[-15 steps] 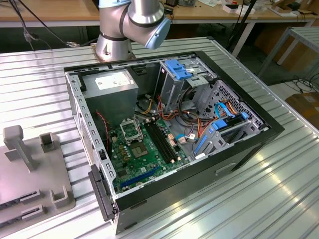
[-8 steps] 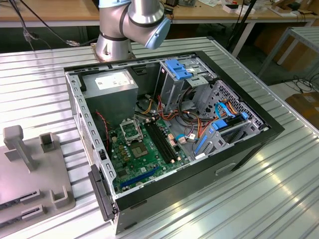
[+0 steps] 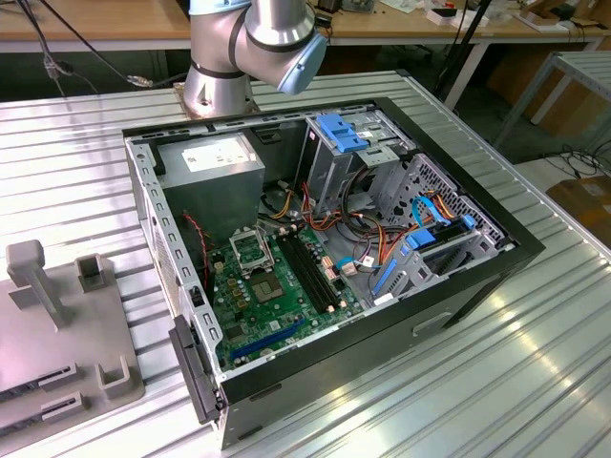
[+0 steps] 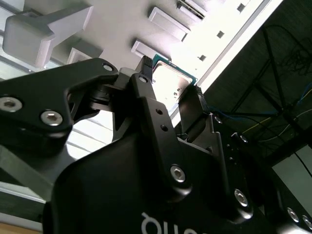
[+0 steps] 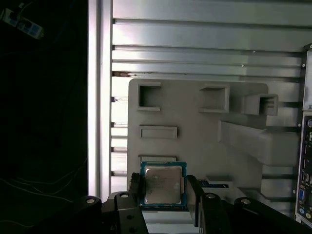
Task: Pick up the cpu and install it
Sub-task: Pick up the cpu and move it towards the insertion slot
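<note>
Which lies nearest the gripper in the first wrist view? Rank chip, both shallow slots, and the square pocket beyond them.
1. Chip, between the gripper's fingers.
2. Near slot, just past the chip.
3. Second slot, farther along the tray.
4. Square pocket, by the tray's far edge.

One cpu (image 5: 163, 184); one claw (image 5: 164, 188); one grey holder tray (image 5: 195, 114); one open computer case (image 3: 456, 303); one power-supply box (image 3: 212, 164).
</note>
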Robot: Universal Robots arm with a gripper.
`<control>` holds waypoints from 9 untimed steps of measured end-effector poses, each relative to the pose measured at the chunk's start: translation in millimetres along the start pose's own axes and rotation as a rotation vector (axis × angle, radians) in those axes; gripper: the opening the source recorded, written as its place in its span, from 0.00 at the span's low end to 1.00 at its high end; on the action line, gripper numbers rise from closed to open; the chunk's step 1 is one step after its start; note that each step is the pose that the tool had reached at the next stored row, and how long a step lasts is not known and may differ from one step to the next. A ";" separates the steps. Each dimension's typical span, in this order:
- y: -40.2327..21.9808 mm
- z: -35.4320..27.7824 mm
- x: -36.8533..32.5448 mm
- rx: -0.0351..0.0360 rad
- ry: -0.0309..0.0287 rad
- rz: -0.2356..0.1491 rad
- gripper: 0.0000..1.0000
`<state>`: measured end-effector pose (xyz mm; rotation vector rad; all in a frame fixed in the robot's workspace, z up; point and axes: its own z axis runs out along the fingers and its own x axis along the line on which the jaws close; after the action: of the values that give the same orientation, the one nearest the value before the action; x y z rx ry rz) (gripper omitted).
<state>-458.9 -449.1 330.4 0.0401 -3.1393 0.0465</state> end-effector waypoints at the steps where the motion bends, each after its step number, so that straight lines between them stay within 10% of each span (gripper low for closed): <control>1: 0.0 -0.6 0.0 0.0000 -0.0001 0.000 0.47; 9: -0.2 -4.9 0.0 0.0000 0.0011 0.000 0.47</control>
<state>-458.9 -449.1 335.3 0.0402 -3.1381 0.0464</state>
